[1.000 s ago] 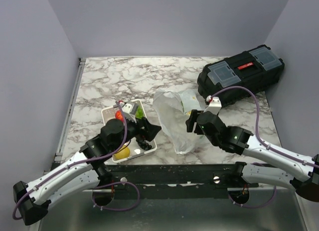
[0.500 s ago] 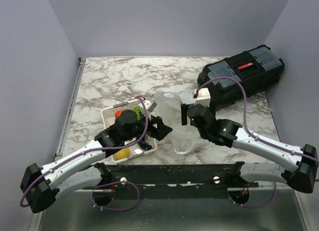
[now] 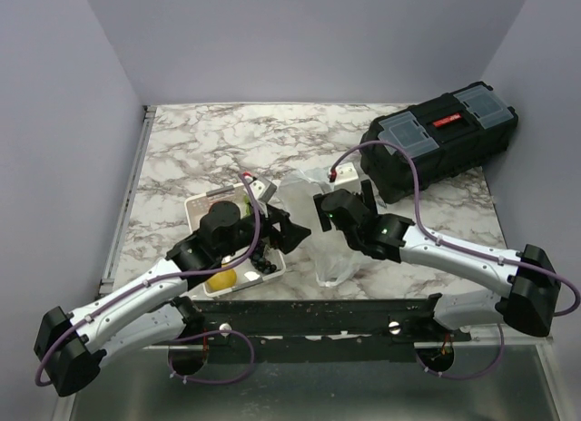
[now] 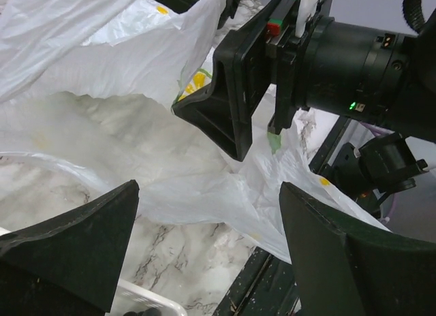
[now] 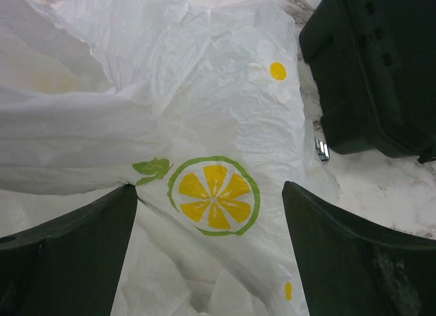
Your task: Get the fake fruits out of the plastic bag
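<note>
The left end effector [image 3: 280, 229] is released, its two fingers spread wide with nothing clasped. It hangs just over the 9 o'clock edge of the plastic bag [image 3: 331, 258]. In the left wrist view crumpled film and marble show between its fingers [image 4: 68, 241]. The right end effector [image 3: 320, 214] is also spread wide and grasps nothing. It hovers over the bag's 12 o'clock part, and the right wrist view shows the bag's lemon-slice print [image 5: 214, 193] between its fingers [image 5: 354, 255]; whether they touch the film cannot be told. The two end effectors face each other across the bag, near but apart.

There is one bag, lying crumpled on the tabletop [image 3: 200, 140] near its middle; what it holds cannot be made out. One white tray [image 3: 193, 206] sits at the bag's 9 o'clock, partly under the left arm. In it show one dark grape bunch [image 3: 263, 269] and one yellow fruit [image 3: 221, 279]. One black toolbox [image 3: 440, 140] stands at the bag's 2 o'clock.
</note>
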Available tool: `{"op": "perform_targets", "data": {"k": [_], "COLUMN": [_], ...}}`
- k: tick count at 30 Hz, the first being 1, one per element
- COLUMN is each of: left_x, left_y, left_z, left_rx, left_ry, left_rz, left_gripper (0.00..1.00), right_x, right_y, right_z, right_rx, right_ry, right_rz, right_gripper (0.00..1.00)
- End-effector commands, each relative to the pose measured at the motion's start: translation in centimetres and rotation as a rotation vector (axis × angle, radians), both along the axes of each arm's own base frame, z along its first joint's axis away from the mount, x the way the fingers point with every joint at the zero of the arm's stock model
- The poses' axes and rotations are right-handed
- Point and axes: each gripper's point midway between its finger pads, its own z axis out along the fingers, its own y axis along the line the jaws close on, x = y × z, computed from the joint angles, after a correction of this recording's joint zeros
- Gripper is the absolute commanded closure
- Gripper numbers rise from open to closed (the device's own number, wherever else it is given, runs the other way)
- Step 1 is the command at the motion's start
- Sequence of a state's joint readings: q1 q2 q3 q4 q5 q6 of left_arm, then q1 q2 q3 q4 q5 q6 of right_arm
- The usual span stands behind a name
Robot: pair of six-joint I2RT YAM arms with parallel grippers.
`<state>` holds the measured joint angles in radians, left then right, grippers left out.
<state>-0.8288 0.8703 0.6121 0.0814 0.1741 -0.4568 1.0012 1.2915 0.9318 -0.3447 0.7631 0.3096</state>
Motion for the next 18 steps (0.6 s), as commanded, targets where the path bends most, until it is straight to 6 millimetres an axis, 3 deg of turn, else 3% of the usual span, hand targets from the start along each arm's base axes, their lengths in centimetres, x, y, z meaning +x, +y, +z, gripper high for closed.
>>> {"op": "perform_targets", "data": {"k": [1,5,9,15,18], "left_x": [-0.3,0.0,0.2,-0.8,-0.9], "left_y": [0.7,1.1,0.9,0.2,0.1], "left_z": [0.4,0.3,-1.1,-1.3,-1.4], "left_rx": [-0.032,-0.035,-0.040,-0.094,-0.099], "left_ry": [-0.013,-0.012,0.055,0.112,0.131], "left_rz": [-0.004,0.014,0.030,-0.019,-0.028], "left_gripper": [0.17,0.16,0.16,0.16,0.16], "right_x": [-0.1,-1.1,-1.0,0.5,1.4], "right_y": [1.6,2.0,2.5,4.1,5.0], "right_z": [2.9,4.7,5.8,5.6,4.9], "right_rx": [0.095,0.201,0.268,0.254,0.230], "right_ry": [-0.016,-0.011,-0.057,-0.098,-0.096], "right_rz": [0.055,0.092,0.115,0.119,0.126], "right_gripper": [0.10,0.05,0.00,0.03,0.10]}}
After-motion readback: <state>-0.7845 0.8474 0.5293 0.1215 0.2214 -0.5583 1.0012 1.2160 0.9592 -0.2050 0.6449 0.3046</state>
